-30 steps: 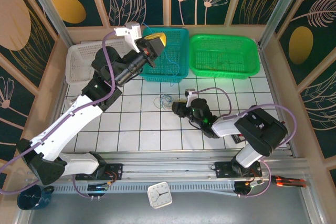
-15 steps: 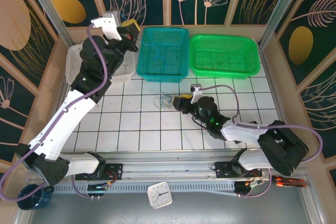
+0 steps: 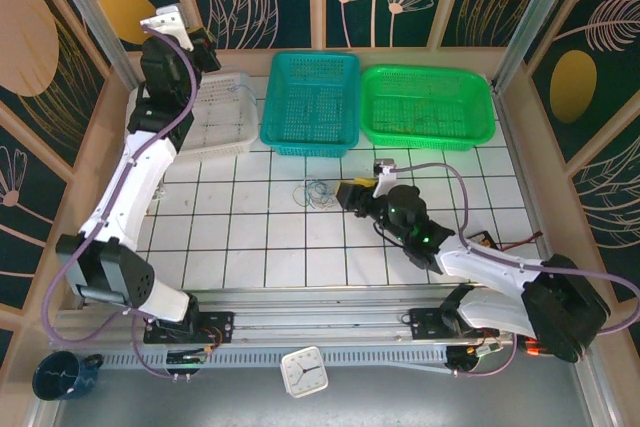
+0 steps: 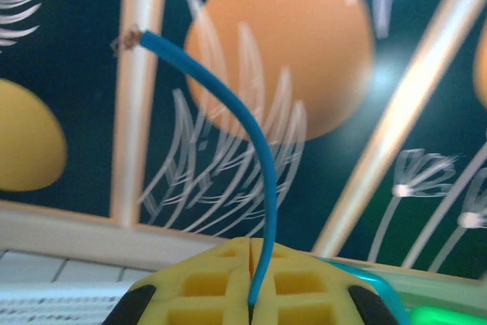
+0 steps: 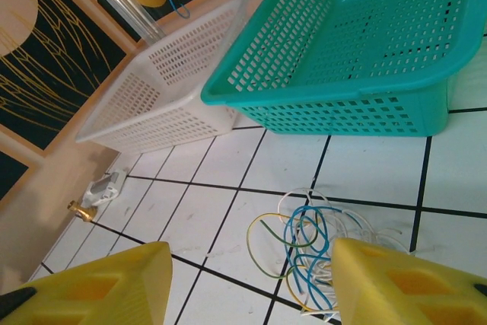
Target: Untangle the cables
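A small loose tangle of thin white, blue and yellow-green cables [image 3: 318,190] lies on the white tiled table in front of the teal basket. My right gripper [image 3: 346,194] is low, just right of that tangle, and open. In the right wrist view its yellow fingers [image 5: 99,287] stand wide apart, with the tangle [image 5: 319,237] lying partly in front of the right one. My left gripper [image 3: 203,50] is raised high over the white basket and shut on one blue cable [image 4: 259,150], which curves up out of the closed yellow jaws.
Three baskets line the back: white [image 3: 190,122], teal [image 3: 310,102] and green [image 3: 425,107]. A wooden wall frame rings the table. A small clock [image 3: 302,371] and a dark mug [image 3: 60,375] sit beyond the near rail.
My left arm has swung left from above the teal basket to above the white basket, carrying the blue cable. My right gripper has opened wider beside the tangle.
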Robot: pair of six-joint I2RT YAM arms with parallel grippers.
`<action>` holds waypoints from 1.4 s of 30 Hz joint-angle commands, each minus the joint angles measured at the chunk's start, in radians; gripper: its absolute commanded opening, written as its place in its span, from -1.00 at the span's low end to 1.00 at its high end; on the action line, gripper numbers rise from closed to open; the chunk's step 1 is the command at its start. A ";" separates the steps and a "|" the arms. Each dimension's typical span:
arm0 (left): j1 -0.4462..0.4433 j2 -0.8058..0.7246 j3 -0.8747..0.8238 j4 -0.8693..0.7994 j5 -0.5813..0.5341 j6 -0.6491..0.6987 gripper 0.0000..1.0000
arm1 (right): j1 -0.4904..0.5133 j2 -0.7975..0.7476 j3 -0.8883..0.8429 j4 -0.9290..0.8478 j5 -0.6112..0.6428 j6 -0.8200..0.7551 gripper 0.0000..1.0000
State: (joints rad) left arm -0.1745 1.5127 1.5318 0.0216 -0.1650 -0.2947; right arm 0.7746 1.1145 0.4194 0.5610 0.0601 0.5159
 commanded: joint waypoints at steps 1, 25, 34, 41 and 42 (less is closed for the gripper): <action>0.056 0.042 0.030 -0.001 -0.037 0.011 -1.00 | 0.008 -0.045 -0.025 -0.032 0.027 0.040 0.16; 0.244 0.343 0.112 -0.096 -0.059 -0.018 0.16 | 0.007 -0.226 -0.060 -0.167 0.062 0.060 0.24; 0.244 0.333 0.183 -0.115 0.019 -0.021 0.97 | 0.007 -0.235 -0.077 -0.164 0.067 0.065 0.24; 0.244 0.284 0.141 -0.045 0.220 -0.079 0.98 | 0.006 -0.230 -0.091 -0.156 0.078 0.068 0.24; 0.244 0.273 0.127 -0.026 0.257 -0.090 0.98 | 0.006 -0.227 -0.093 -0.156 0.078 0.067 0.24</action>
State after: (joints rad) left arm 0.0639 1.8458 1.6863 -0.0570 -0.0471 -0.3405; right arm 0.7753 0.8963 0.3428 0.3920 0.1059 0.5655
